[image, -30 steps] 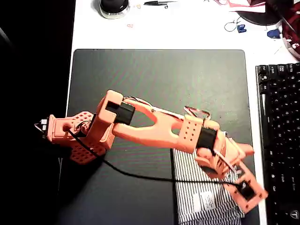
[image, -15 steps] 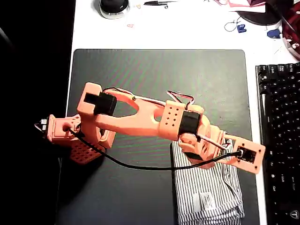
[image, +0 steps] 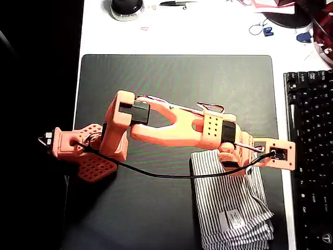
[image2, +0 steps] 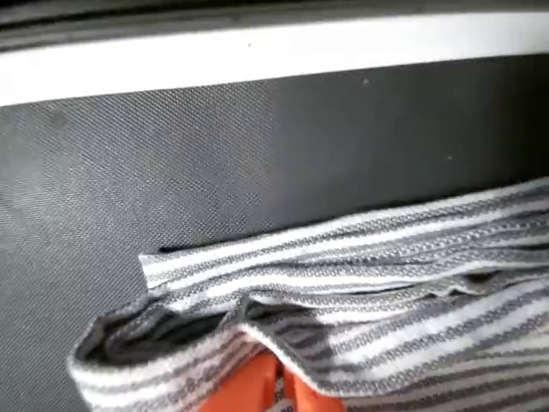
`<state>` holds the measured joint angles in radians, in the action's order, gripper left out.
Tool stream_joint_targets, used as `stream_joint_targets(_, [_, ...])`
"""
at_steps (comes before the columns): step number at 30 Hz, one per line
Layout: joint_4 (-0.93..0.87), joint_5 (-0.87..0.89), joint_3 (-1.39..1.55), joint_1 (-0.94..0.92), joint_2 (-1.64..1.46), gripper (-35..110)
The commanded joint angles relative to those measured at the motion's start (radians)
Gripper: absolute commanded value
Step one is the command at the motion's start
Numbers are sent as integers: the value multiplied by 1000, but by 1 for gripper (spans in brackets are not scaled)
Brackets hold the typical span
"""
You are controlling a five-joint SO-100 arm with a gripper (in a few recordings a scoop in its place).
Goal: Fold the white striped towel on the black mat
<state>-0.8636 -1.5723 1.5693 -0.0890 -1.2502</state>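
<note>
White striped towel (image: 231, 205) lies bunched in folded layers on the black mat's (image: 171, 88) lower right in the overhead view, its upper edge pinched in the orange gripper (image2: 274, 386).

The white striped towel (image: 231, 205) lies on the black mat (image: 171, 88) — lower right corner, overhead view — beside the keyboard (image: 312, 156).
</note>
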Motion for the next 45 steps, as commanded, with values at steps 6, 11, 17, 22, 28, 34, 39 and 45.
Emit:
stream_joint_targets(6, [-67,23,-109,-57,-83,0])
stream_joint_targets(11, [-54,-63,-189,-184,-72,0])
stream_joint_targets(17, [15,-124,-285,-304,94,0])
stream_joint_targets(22, [144,-138,-242,-331,161,2])
stream_joint_targets(28, [40,-92,-135,-298,-51,2])
stream_joint_targets(34, [-127,-63,51,-244,-339,1])
stream_joint_targets(39, [-137,-77,341,-187,-612,0])
stream_joint_targets(45, [-158,-71,632,-86,-937,0])
